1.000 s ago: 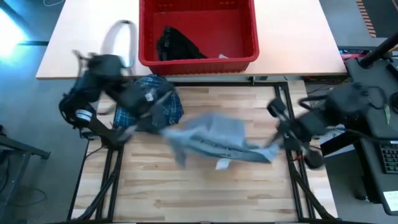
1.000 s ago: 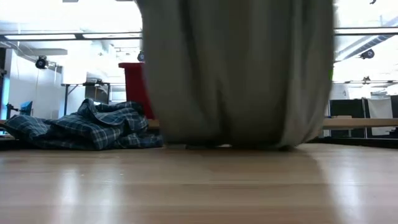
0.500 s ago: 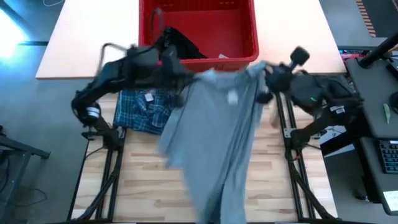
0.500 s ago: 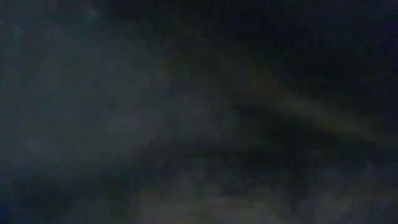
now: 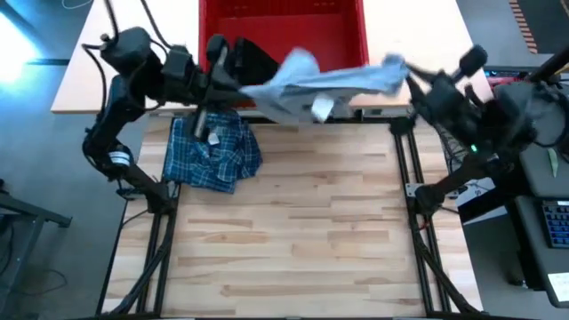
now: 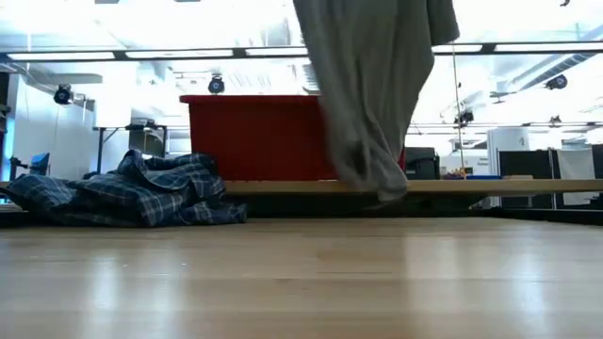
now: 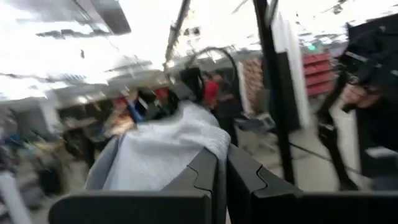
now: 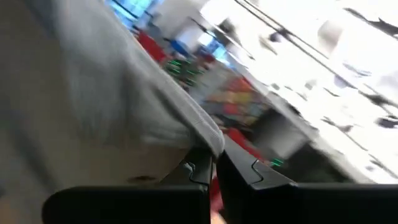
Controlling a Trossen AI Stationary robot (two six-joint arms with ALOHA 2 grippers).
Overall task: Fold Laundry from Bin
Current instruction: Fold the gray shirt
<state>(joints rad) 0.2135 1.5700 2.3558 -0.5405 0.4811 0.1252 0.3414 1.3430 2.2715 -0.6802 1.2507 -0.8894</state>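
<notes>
The light grey T-shirt (image 5: 324,82) is strung in the air between my two grippers, above the near wall of the red bin (image 5: 351,27). My left gripper (image 5: 244,89) is shut on its left end and my right gripper (image 5: 407,73) on its right end. In the low view the shirt (image 6: 372,94) hangs bunched in front of the bin (image 6: 250,137). A small black garment (image 5: 247,59) lies inside the bin. The blue-and-white plaid shirt (image 5: 212,153) lies crumpled on the table at the far left. My left gripper pinches a bunched edge of the grey T-shirt (image 7: 202,146) between its two shut fingers, which lie about level. The cloth bulges out past the fingers, and the shirt is lifted off the table. My right gripper pinches a folded edge of the T-shirt (image 8: 208,138) between its two shut fingers, also about level. From there the cloth runs off toward the other arm, and its lower end (image 6: 377,188) hangs free.
The bin stands on a pale table (image 5: 116,62) beyond the wooden table (image 5: 293,231). The plaid shirt takes the far left of the wooden table. A desk with dark equipment (image 5: 542,178) stands off the right side.
Both grippers have risen and gone toward the far edge, carrying the grey T-shirt. It was bunched low over the table's middle, then swung out toward the near edge, and now hangs between them over the bin's near wall. The right gripper has rolled.
</notes>
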